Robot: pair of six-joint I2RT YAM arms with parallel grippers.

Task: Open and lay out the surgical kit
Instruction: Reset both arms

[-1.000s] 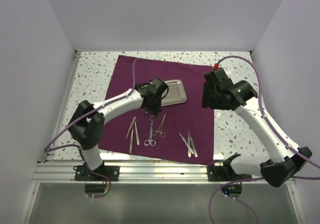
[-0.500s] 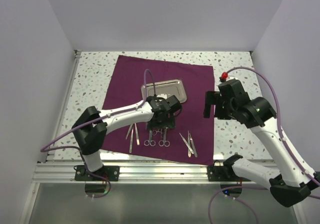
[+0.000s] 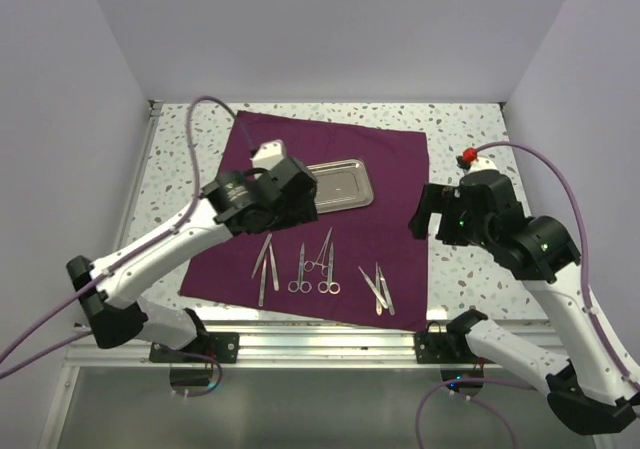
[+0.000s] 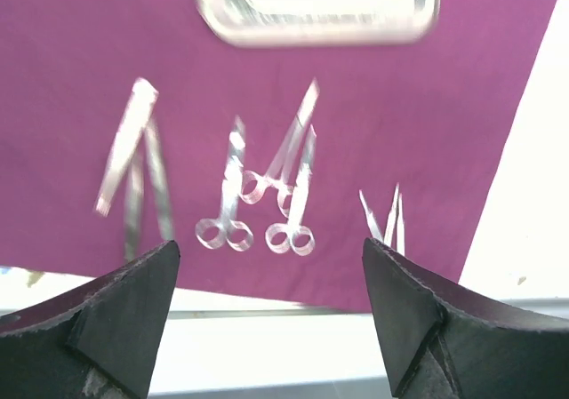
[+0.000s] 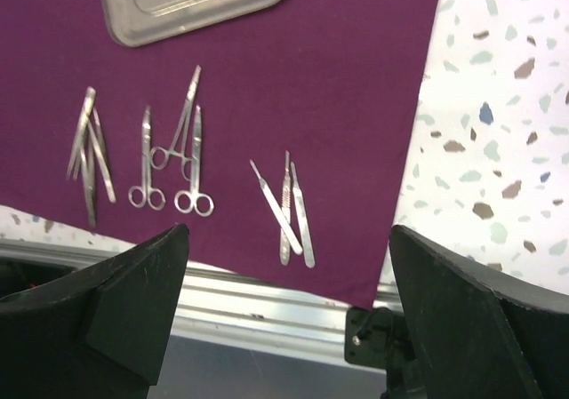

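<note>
Here's the white-and-black left arm (image 3: 160, 244), shoulder joint low at the far left, long forearm slanting up and to the right. At its tip the black two-finger left gripper (image 3: 292, 197) hangs raised, aimed downward. From its wrist camera the dark wedge fingers (image 4: 116, 315) sit far apart at the two bottom corners, with nothing between them. Over to the white-and-black right arm (image 3: 560, 299): it climbs from its base, elbow bulging out on the right, wrist turned inward. The black right gripper (image 3: 422, 214) also points down, jaws spread wide, its fingers (image 5: 124, 301) empty. The two grippers hang well apart from each other.
</note>
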